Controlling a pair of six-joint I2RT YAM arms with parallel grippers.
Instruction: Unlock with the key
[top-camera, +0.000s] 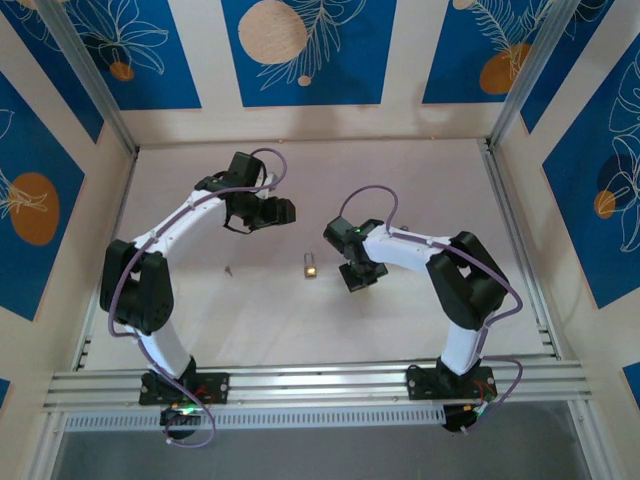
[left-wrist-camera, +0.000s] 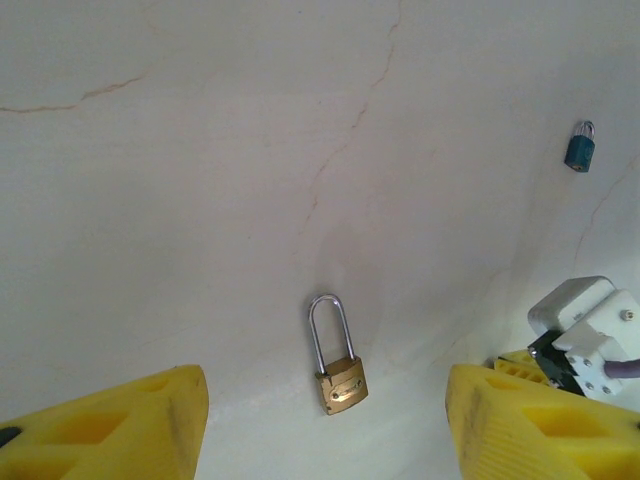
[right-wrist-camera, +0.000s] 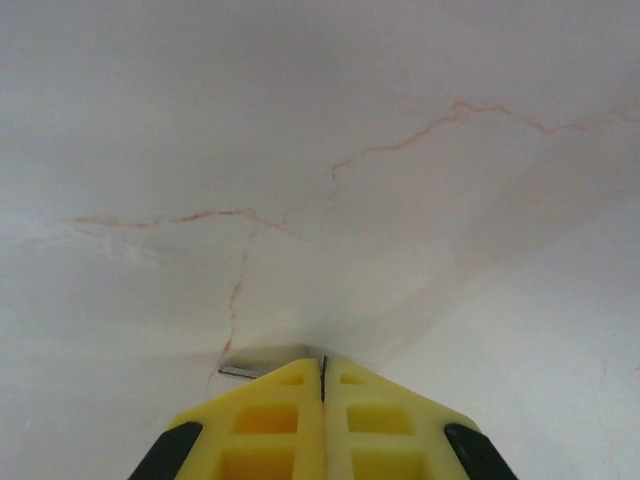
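Held between the right gripper's fingertips, the key is looking light, stiff and slippery, probably wanting a firm pinch, with left gripper (left-wrist-camera: 322, 430) gaping and right gripper (right-wrist-camera: 322, 362) squeezed closed

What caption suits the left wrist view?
Open left end effector framing the brass padlock that lies on the table, with a small blue padlock lying well apart.

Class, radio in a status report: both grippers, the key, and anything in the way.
Left gripper open, over the brass padlock. Right gripper shut on the key. Key apart from padlock. Nothing lying against it.
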